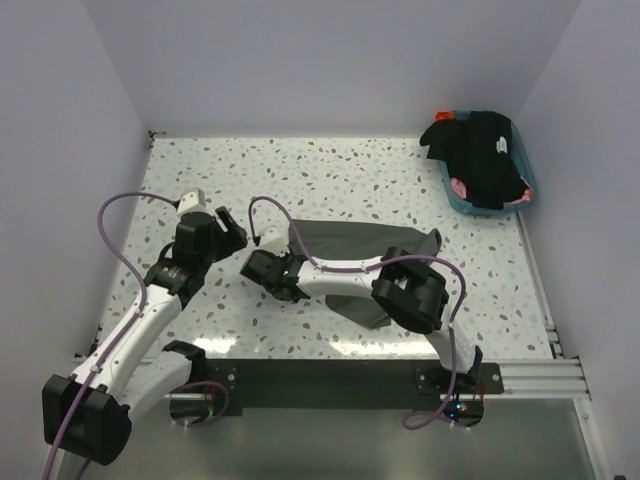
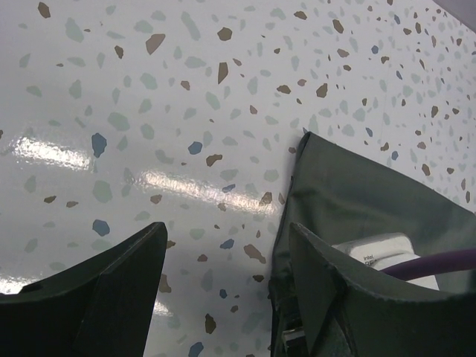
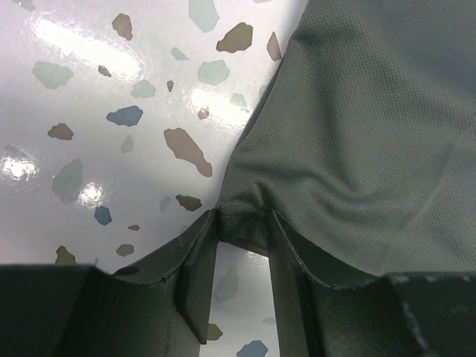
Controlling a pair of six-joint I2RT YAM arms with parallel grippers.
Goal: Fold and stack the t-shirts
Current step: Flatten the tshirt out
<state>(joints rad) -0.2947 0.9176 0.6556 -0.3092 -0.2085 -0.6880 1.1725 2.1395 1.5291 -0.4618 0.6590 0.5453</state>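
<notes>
White walls close in a speckled terrazzo desk, seen from the top camera. On it I see the olive-grey t-shirt lying flat near the middle. Its long axis runs left to right across the desk. One pointed corner aims to the far left, a narrow flap sticks out at the right end, and a lobe sags toward the near edge. I cannot tell which end holds the collar. The right arm lies over the shirt's near side, and the right end effector sits at the shirt's left edge. The left end effector hovers just beside it, over bare desk. Well apart, in the far right corner, a teal tub holds the black t-shirts, one of them showing a small white mark.

From the left wrist, the left end effector is spread wide with only desk between its fingers. The shirt's corner points away from me on the right, partly behind the right-hand finger. A white camera housing with a purple cable rests over the cloth.

From the right wrist, the right end effector is closed to a narrow gap, about to pinch the shirt's stitched hem. The cloth fans out up and to the right, wrinkled near the fingers.
</notes>
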